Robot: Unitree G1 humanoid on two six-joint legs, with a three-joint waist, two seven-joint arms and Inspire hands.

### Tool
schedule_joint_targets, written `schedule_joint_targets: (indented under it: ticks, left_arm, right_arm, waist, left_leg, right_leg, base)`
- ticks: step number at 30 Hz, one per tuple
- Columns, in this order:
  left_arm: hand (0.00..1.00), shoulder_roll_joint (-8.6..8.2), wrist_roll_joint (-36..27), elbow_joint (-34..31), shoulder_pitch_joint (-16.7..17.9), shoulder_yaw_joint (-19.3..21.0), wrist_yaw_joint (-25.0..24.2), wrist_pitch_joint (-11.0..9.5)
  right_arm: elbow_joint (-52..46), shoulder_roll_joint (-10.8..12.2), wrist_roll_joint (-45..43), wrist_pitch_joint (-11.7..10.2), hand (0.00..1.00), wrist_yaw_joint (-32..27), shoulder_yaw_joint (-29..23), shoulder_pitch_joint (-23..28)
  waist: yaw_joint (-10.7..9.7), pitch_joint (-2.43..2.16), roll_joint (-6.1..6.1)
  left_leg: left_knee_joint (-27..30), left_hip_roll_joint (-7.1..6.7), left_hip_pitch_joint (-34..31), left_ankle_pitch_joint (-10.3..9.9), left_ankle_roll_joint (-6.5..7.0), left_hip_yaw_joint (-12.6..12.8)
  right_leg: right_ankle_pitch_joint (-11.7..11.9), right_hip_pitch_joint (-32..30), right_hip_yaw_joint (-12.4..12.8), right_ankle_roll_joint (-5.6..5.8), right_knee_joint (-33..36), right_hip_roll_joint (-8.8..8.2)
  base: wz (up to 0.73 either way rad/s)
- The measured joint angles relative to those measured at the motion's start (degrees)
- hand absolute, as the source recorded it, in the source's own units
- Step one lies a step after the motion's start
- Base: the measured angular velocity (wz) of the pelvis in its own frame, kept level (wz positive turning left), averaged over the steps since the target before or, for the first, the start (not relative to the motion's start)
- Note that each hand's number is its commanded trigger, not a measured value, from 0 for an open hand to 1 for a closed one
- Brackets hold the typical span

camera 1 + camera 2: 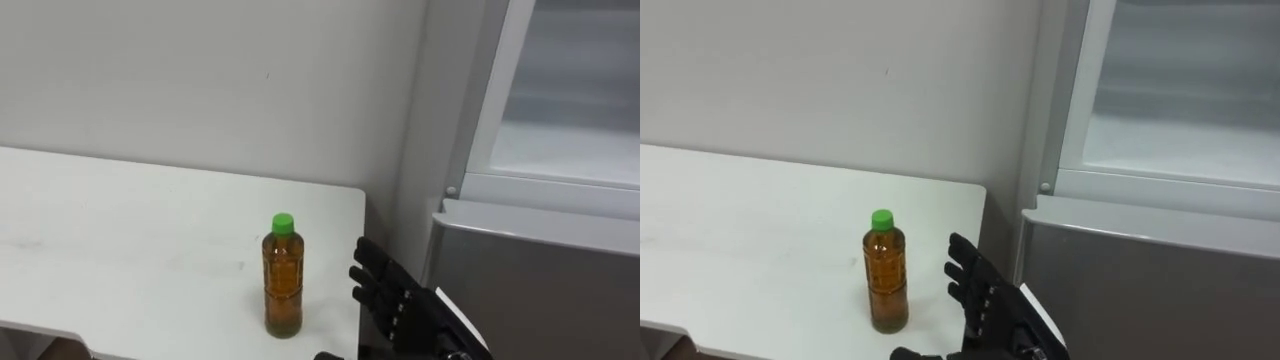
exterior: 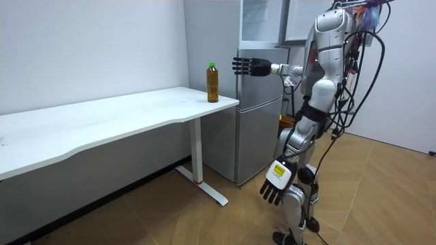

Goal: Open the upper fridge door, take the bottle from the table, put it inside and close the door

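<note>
A clear bottle point(image 1: 283, 275) of amber drink with a green cap stands upright on the white table point(image 1: 120, 230), close to its right end. My right hand point(image 1: 395, 295) comes in from the lower right and hovers just right of the bottle, fingers straight and open, not touching it. In the room view the bottle point(image 2: 212, 83) sits at the table's corner and the right hand point(image 2: 252, 67) reaches toward it at cap height. My left hand point(image 2: 276, 180) hangs open at my side. The upper fridge point(image 1: 560, 100) stands open at the right, its pale inside showing.
The grey lower fridge door point(image 1: 530, 280) is shut and stands right beside the table's end, with a narrow gap between them. A plain wall runs behind the table. In the room view I stand on a wooden floor, facing the fridge point(image 2: 259, 116) and the table corner.
</note>
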Motion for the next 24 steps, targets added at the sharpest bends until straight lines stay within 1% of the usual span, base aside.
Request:
schedule_joint_targets:
  ticks: [4,5,6,9,11,14,16,18,19,20,21,24]
  left_arm:
    - [0.0,-0.03,0.22,0.0,0.0,0.04,-0.01,0.26]
    - [0.0,-0.06,0.89,-0.01,-0.04,0.04,-0.01,0.27]
    - [0.0,-0.05,1.34,-0.01,-0.14,0.06,-0.01,0.29]
    - [0.0,-0.14,1.83,-0.02,-0.23,0.04,0.0,0.3]
    - [0.0,-0.15,1.83,-0.02,-0.17,0.04,0.0,0.3]
    - [0.0,-0.12,1.82,-0.11,-0.11,0.05,-0.01,0.28]
    - [0.0,0.01,1.82,-0.27,-0.1,0.01,-0.02,0.28]
    - [0.0,0.06,1.92,-0.94,-0.02,0.04,-0.1,0.26]
    - [0.0,0.02,2.45,-1.54,-0.01,0.04,-0.13,0.25]
    - [0.0,-0.05,3.02,-2.04,0.06,0.04,-0.14,0.23]
    - [0.0,-0.06,3.42,-2.24,0.1,0.04,-0.14,0.22]
    - [0.0,-0.07,4.47,-3.09,0.09,-0.04,0.03,0.22]
  right_arm:
    - [0.08,-0.32,1.73,0.0,0.0,-1.19,-0.25,-2.47]
    - [0.15,-0.31,1.73,-0.03,0.0,-1.23,-0.43,-2.79]
    - [0.51,-0.35,1.79,-0.04,0.0,-1.44,-0.46,-2.92]
    - [1.97,-0.3,1.8,-0.04,0.0,-2.12,-0.41,-2.93]
    - [3.16,-0.32,1.89,-0.04,0.0,-2.83,-0.42,-3.01]
    - [5.75,-0.32,3.06,-0.04,0.0,-3.95,-0.39,-3.89]
    - [6.56,-0.3,3.6,-0.06,0.0,-5.35,-0.34,-4.31]
    - [7.45,-0.32,3.49,-0.12,0.0,-6.26,-0.33,-5.21]
    - [8.81,-0.31,3.53,-0.63,0.0,-6.96,-0.27,-6.22]
    - [10.98,-0.28,3.55,-0.81,0.0,-7.67,-0.26,-7.45]
    - [12.11,-0.27,3.53,-0.82,0.0,-8.0,-0.22,-8.09]
    - [15.29,-0.18,3.54,-0.86,0.0,-9.91,0.15,-9.76]
  waist:
    - [0.13,0.02,0.0]
    - [0.11,0.06,-0.08]
    - [0.29,0.16,-0.2]
    - [0.64,0.39,-0.56]
    - [1.43,0.38,-0.73]
    - [1.79,0.37,-0.88]
    - [1.93,0.32,-0.95]
    - [1.94,0.29,-1.01]
    - [1.93,0.22,-1.21]
    - [2.06,0.34,-1.01]
    - [2.08,0.32,-1.04]
    - [3.43,0.29,-1.08]
  left_leg:
    - [0.18,-0.03,0.0,0.0,0.01,-0.31]
    - [0.2,-0.04,0.01,0.0,0.01,-0.61]
    - [0.23,-0.04,0.07,0.01,0.01,-0.95]
    - [0.45,-0.03,-0.18,0.01,0.0,-1.45]
    - [0.5,-0.02,-0.57,0.01,0.0,-1.42]
    - [0.59,-0.04,-1.04,0.02,-0.02,-1.48]
    - [0.66,-0.06,-1.19,0.02,-0.02,-1.96]
    - [1.13,-0.08,-1.78,0.03,-0.03,-2.41]
    - [1.38,-0.15,-2.09,0.04,-0.03,-2.84]
    - [1.43,-0.17,-2.11,0.08,-0.04,-3.01]
    - [1.44,-0.17,-2.1,0.09,-0.05,-3.05]
    - [1.45,-0.16,-2.35,0.18,-0.11,-3.24]
  right_leg:
    - [0.0,0.19,-0.07,0.0,-0.03,-0.02]
    - [0.0,0.37,-0.52,0.0,-0.05,-0.05]
    - [0.0,0.55,-1.3,0.0,-0.07,-0.08]
    - [0.0,0.56,-1.62,0.0,-0.06,-0.08]
    - [0.0,0.28,-1.6,0.0,-0.05,-0.08]
    - [0.0,-0.03,-2.12,0.0,-0.07,-0.12]
    - [0.0,0.01,-2.79,0.0,-0.01,-0.16]
    - [0.0,-0.2,-3.07,0.0,0.01,-0.18]
    - [0.0,-0.28,-3.09,0.0,0.02,-0.22]
    - [0.0,-0.19,-3.11,0.0,0.0,-0.24]
    - [0.0,-0.14,-3.13,0.0,-0.02,-0.24]
    - [0.0,-0.33,-3.1,0.0,-0.03,-0.23]
  base:
    - [0.03]
    - [0.15]
    - [0.15]
    - [0.1]
    - [0.0]
    - [0.02]
    - [0.11]
    - [0.13]
    - [0.14]
    - [0.12]
    - [0.07]
    - [0.04]
